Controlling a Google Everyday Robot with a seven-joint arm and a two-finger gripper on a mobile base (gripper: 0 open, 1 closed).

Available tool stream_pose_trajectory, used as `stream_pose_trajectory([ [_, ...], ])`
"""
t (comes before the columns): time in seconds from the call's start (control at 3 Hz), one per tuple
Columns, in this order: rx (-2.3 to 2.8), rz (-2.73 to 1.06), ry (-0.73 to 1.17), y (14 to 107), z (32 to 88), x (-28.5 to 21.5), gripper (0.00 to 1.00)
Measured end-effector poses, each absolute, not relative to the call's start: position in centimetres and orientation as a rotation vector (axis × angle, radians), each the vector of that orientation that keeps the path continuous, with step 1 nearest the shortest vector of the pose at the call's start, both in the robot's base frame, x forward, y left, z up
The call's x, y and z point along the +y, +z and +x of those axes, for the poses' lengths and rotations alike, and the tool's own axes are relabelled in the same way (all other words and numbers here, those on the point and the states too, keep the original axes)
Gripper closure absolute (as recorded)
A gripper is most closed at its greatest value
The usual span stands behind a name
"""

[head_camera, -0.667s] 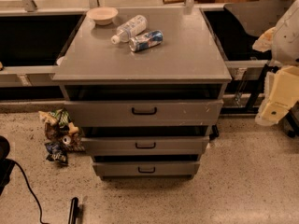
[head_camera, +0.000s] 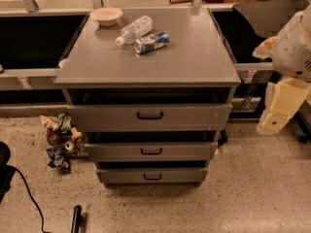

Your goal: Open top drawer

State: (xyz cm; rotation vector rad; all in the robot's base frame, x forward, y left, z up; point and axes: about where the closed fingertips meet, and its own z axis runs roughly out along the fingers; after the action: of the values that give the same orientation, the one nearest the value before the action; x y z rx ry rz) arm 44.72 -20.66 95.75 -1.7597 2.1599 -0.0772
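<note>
Handle (head_camera: 149, 115), a slim rigid bar well left of claw (head_camera: 279, 108), offers the hold; top drawer (head_camera: 194, 116) looks like heavy steel. Whether claw is open or closed cannot be told.

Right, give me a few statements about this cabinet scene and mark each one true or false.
1. The gripper is on the handle of the top drawer. False: it hangs to the right of the cabinet, away from the handle.
2. A bottle and a can lie on their sides on top of the cabinet. True.
3. The bowl sits at the front right corner of the cabinet's top. False: it is at the back left.
4. Some litter lies on the floor to the left of the cabinet. True.
</note>
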Motion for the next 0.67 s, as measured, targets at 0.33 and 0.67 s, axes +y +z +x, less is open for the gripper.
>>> stream_pose_trajectory([
  [0.33,2.075,-1.811,-0.001,92.0,45.9,-18.6,0.00],
  [0.67,2.014,-1.834,0.107,88.3,47.1,-16.4,0.00],
])
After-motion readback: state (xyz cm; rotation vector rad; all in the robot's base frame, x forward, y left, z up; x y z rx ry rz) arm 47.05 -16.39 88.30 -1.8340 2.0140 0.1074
